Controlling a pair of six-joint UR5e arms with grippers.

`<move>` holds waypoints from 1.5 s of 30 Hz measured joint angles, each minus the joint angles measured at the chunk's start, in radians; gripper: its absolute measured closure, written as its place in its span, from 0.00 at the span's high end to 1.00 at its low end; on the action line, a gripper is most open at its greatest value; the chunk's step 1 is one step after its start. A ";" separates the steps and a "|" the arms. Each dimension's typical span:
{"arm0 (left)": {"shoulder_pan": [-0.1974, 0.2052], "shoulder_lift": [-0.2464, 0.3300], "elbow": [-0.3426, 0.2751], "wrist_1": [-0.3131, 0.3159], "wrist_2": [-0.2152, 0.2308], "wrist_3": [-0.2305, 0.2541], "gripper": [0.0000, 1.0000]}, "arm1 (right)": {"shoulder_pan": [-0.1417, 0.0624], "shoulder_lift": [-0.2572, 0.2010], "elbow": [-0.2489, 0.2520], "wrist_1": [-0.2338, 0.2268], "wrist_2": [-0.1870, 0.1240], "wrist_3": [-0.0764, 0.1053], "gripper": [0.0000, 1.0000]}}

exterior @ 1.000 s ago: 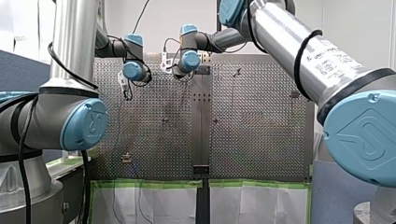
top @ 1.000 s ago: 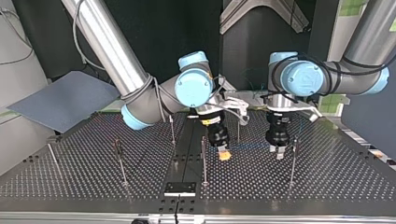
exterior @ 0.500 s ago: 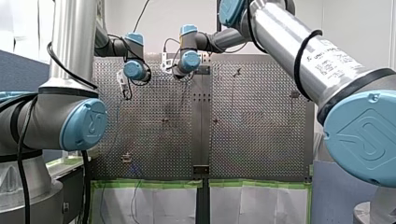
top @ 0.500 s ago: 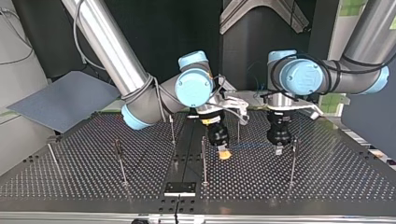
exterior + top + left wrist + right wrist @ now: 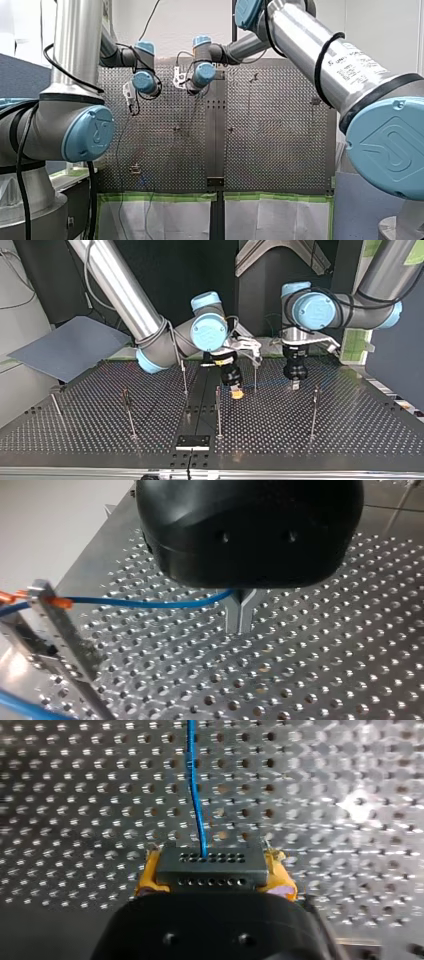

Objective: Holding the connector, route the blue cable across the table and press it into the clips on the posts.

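In the right wrist view my right gripper (image 5: 214, 887), with yellow pads (image 5: 146, 876), is shut on the black connector (image 5: 210, 866). The blue cable (image 5: 196, 795) runs out of the connector, straight ahead over the perforated table. In the left wrist view my left gripper (image 5: 240, 614) has its metal fingers shut on the blue cable (image 5: 150, 602), which stretches sideways to an orange clip (image 5: 56, 601) on a post (image 5: 65, 640). In the top view my right gripper (image 5: 237, 393) and my left gripper (image 5: 294, 384) hang side by side, low over the table, with the cable (image 5: 265, 386) between them.
Several thin posts stand on the table in the top view, among them one (image 5: 255, 379) between the grippers, one (image 5: 218, 412) nearer the camera and one (image 5: 313, 412) at the right. A dark centre strip (image 5: 200, 405) ends at a small black plate (image 5: 192, 442). A grey board (image 5: 70, 347) lies at the left.
In the top view both grippers have drawn back, away from the camera, and risen slightly. My left gripper's fingers have shut on the cable. The connector stays in my right gripper.
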 joint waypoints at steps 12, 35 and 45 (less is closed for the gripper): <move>0.005 -0.055 -0.098 0.098 -0.009 -0.014 0.00 | 0.000 0.002 0.092 -0.004 -0.001 -0.003 0.00; 0.021 -0.185 -0.270 0.302 0.075 -0.046 0.00 | 0.011 0.004 0.259 -0.047 0.002 -0.003 0.00; 0.019 -0.251 -0.212 0.376 0.149 -0.064 0.00 | 0.001 0.030 0.267 -0.066 0.002 0.001 0.00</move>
